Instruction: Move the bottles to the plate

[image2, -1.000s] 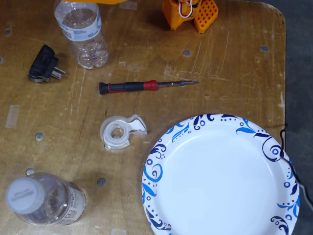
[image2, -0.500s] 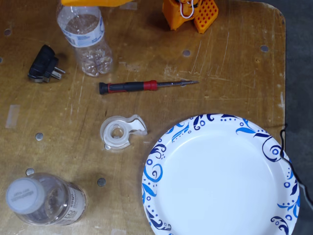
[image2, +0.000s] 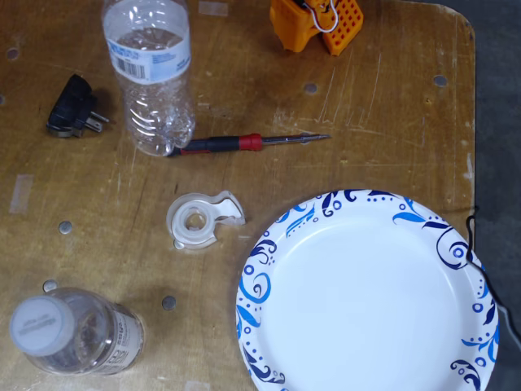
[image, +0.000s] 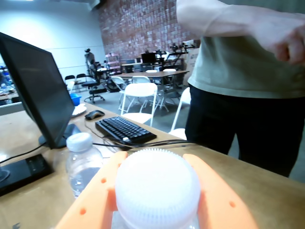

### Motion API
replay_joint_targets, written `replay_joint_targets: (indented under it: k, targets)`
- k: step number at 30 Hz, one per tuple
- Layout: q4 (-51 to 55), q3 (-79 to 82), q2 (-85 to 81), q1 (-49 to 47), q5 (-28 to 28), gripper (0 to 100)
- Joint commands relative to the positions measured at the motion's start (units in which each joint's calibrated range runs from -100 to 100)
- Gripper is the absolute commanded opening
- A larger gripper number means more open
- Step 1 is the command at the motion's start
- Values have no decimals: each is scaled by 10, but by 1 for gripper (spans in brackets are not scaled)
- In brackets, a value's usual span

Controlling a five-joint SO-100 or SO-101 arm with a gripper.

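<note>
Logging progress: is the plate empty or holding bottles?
Empty. The plate shows only bare white; both bottles, labelled and capped, are off it.

Between my bottle [image2: 151, 73] and the plate [image2: 362, 297] there's clutter: the screwdriver [image2: 244, 142] lies crosswise right under the bottle's bottom end, and the tape dispenser [image2: 199, 218] sits just left of the plate rim. The wood to the right of the screwdriver tip is bare, so that side is open. The other bottle [image2: 73, 332] stands well clear, bottom left. The black plug [image2: 73, 107] sits off left.
</note>
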Motion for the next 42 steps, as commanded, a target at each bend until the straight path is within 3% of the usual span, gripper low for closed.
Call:
replay_joint_targets:
  k: [1,25,38,42]
  targets:
    - [-2,-83,53,-52,-3,3]
    - [-12,-511,576,-407,-2,3]
    - [-13,-456,602,-567,-2,3]
    - [-105,-398,605,-589,-2,3]
